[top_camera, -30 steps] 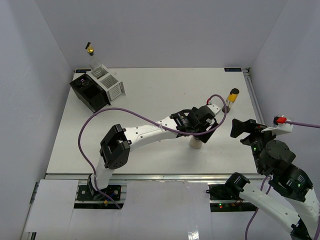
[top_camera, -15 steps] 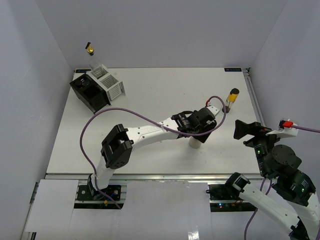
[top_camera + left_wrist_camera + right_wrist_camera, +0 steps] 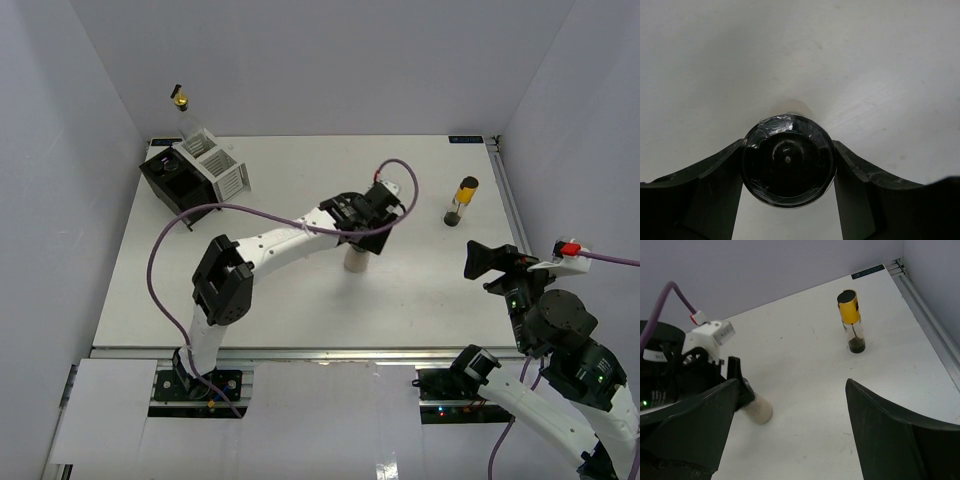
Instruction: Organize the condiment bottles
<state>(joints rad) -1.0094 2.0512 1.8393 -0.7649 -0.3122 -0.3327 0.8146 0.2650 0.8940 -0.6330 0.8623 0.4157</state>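
Note:
My left gripper point(image 3: 360, 243) is shut on the cream shaker point(image 3: 355, 263) near the table's middle. In the left wrist view the shaker's dark round top point(image 3: 788, 160) sits between both fingers point(image 3: 715, 185). The right wrist view shows its cream body point(image 3: 758, 410) tilted, low over the table. The slim black-capped bottle with a yellow band point(image 3: 460, 200) stands alone at the right, also in the right wrist view point(image 3: 850, 320). The tall clear bottle with gold pourer point(image 3: 181, 104) stands in the rack at the far left. My right gripper point(image 3: 490, 262) is open and empty point(image 3: 790, 440).
A black slotted box point(image 3: 180, 188) and a white slotted box point(image 3: 220, 168) stand together at the far left corner. A dark round jar top point(image 3: 166, 167) shows in the black box. A metal rail point(image 3: 508, 195) runs along the table's right edge.
My left arm has carried the cream shaker to the left and farther back, away from the yellow bottle. The right gripper has stayed open with only a slight shift.

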